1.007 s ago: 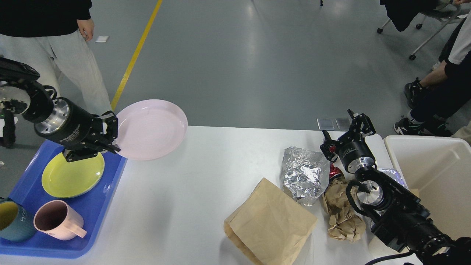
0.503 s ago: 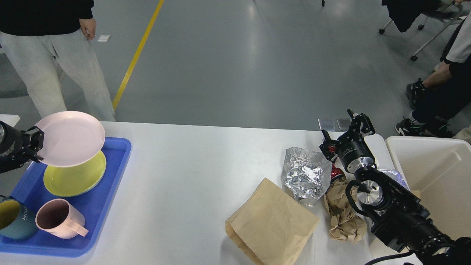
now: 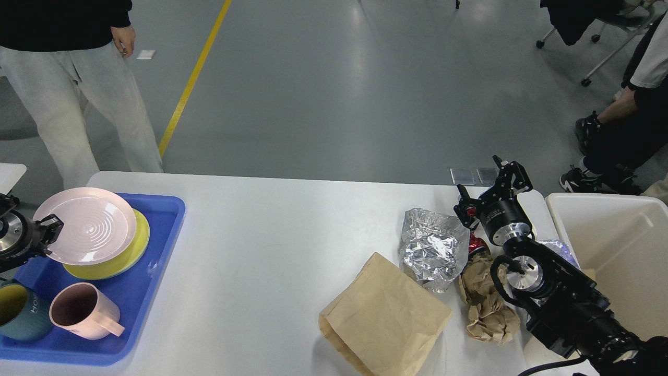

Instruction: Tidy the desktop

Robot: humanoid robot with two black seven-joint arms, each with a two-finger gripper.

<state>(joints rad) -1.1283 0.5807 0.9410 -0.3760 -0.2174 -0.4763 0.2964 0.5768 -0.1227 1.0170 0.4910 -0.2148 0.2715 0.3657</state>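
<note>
The bench is filling the lower half of the frame, its long axis running left to right, the far edge lying straight across the middle and a rounded corner showing at upper left.

At the far left, the left end effector is pinching the rim of a pink plate, fingers closed on its left edge. The plate is sitting over a yellow plate, both above the blue tray at the bench's left end. Lower on the tray, a pink mug is standing beside a teal mug, the two touching or nearly so.

Over on the right, the right end effector is hanging above the bench's far right edge with its fingers spread wide, gripping nothing. Just left of it, a crinkled foil bag is lying on the bench, with a brown paper bag below it and a crumpled paper wad beside the arm. A white bin is standing at the right edge of the frame.
</note>
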